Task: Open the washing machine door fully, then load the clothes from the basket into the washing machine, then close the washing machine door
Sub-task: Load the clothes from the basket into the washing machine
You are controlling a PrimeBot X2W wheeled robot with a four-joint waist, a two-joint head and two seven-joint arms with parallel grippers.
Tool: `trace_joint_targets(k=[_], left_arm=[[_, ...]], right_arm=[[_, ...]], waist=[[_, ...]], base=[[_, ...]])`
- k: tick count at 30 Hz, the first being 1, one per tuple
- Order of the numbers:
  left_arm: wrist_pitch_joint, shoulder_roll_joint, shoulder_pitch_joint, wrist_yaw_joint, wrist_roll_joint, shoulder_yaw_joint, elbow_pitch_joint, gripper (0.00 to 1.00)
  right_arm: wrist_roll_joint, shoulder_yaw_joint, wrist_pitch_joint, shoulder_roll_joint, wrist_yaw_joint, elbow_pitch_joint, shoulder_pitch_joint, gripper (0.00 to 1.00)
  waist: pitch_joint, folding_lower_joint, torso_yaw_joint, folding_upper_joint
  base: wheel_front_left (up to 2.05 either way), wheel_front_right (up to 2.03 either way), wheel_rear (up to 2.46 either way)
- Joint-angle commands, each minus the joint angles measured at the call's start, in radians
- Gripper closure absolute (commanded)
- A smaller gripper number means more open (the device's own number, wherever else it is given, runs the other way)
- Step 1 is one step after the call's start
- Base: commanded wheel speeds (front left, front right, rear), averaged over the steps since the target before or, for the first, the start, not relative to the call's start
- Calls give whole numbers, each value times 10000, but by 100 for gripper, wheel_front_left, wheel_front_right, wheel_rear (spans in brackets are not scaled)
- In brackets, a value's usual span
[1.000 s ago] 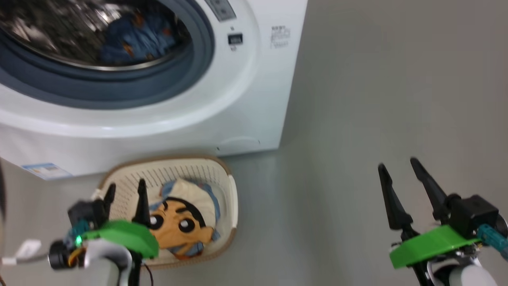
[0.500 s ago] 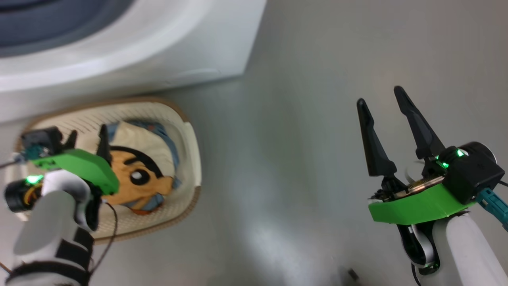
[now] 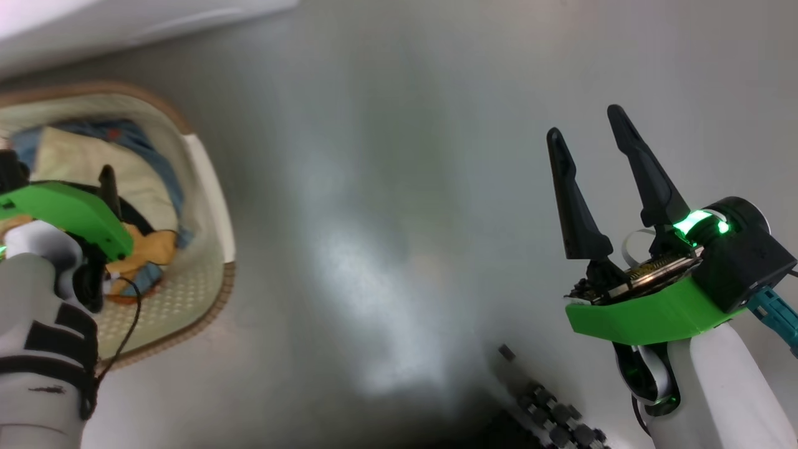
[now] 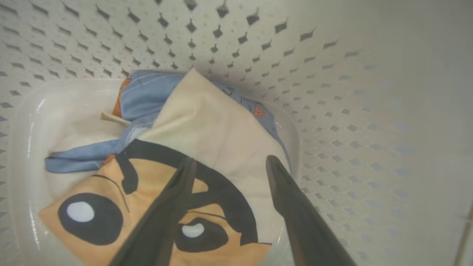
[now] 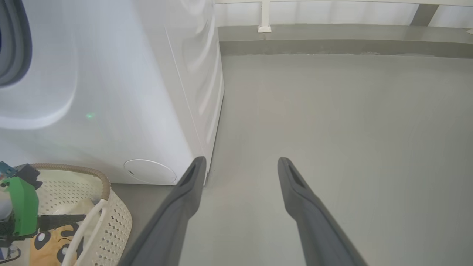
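Observation:
The cream perforated basket (image 3: 209,187) stands on the floor at the left, just in front of the white washing machine (image 3: 124,19). The clothes (image 4: 207,118) lie in it: cream cloth with a cartoon face over light blue fabric. My left gripper (image 4: 231,159) hangs open inside the basket (image 4: 111,37), its fingertips just above the cream cloth and gripping nothing. My right gripper (image 3: 585,123) stands open and empty over bare floor, far right of the basket. The right wrist view shows the washing machine (image 5: 129,92) front and side and the basket (image 5: 118,221). Only the edge of the washing machine's door opening is in view.
Grey floor (image 3: 386,187) spreads between the basket and my right arm. A round cover (image 5: 149,171) sits low on the machine's front. A low wall base (image 5: 332,40) runs along the far side. A dark knobbed part (image 3: 548,411) shows at the bottom of the head view.
The head camera has tilted down and swung right, so the machine and basket slid up and left in the picture. My left gripper stays over the clothes in the basket; both grippers remain open.

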Motion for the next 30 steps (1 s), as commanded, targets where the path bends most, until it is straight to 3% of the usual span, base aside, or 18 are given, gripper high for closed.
trace_joint_targets(k=[1,13,16,17,30], left_arm=[[52,413,70,36,-141,240,32,0],[1394,669,-411,689,-693,604,617,0],[1439,658,-446,736,-727,593,643,91],[1429,660,-453,739,-740,593,649,100],[534,479,-327,548,-1102,806,666,100]], right_arm=[[177,235,-106,10,44,-192,139,0],[227,433,-167,22,44,-140,108,0],[246,447,-157,22,44,-123,125,0],[255,449,-154,22,44,-120,126,0],[253,274,-90,23,44,-137,99,0]], waist=[[934,-2,-698,0],[1212,-2,-722,0],[1186,-2,-677,0],[1179,-2,-666,0],[928,-2,-387,0]], base=[[0,0,0],[0,0,0],[0,0,0],[0,0,0],[0,0,0]])
